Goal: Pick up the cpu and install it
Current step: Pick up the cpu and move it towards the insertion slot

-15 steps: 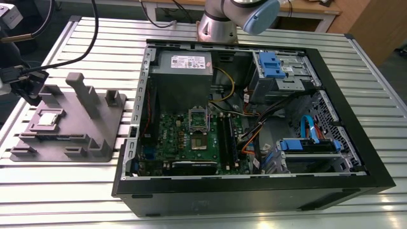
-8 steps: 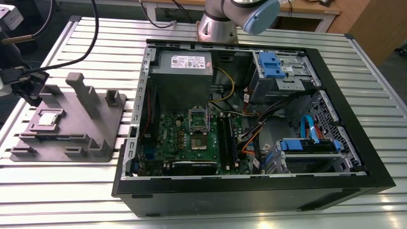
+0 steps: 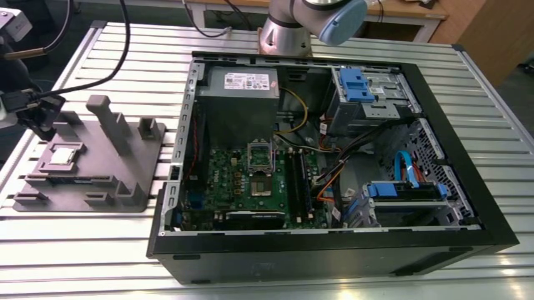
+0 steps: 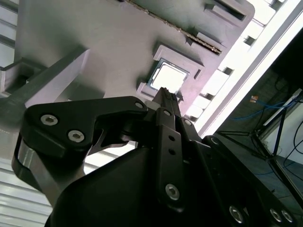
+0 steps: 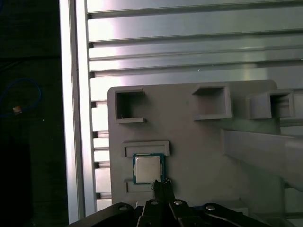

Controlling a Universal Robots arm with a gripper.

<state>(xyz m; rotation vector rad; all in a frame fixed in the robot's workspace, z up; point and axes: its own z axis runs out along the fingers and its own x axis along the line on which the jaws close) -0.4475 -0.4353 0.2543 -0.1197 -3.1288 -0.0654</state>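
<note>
The cpu (image 3: 65, 154) is a small silver square chip lying flat in a recess of the grey plastic fixture (image 3: 125, 181) at the exterior view's left. It also shows bright in both wrist views, cpu (image 5: 147, 168) and cpu (image 4: 169, 77). My black gripper (image 3: 44, 127) hangs just above the fixture's far corner, a short way from the chip and not touching it. Its fingers (image 5: 162, 188) are pressed together with nothing between them, and their tips (image 4: 164, 93) point toward the chip's edge. The silver socket frame (image 3: 260, 156) sits on the green motherboard (image 3: 250, 194) inside the case.
An open black computer case (image 3: 334, 250) lies on the slatted metal table (image 3: 100, 237), with drive bays, cables and a power supply (image 3: 242, 81) inside. Upright posts (image 3: 109, 122) rise from the fixture close to the gripper. The table's edge runs beside the fixture.
</note>
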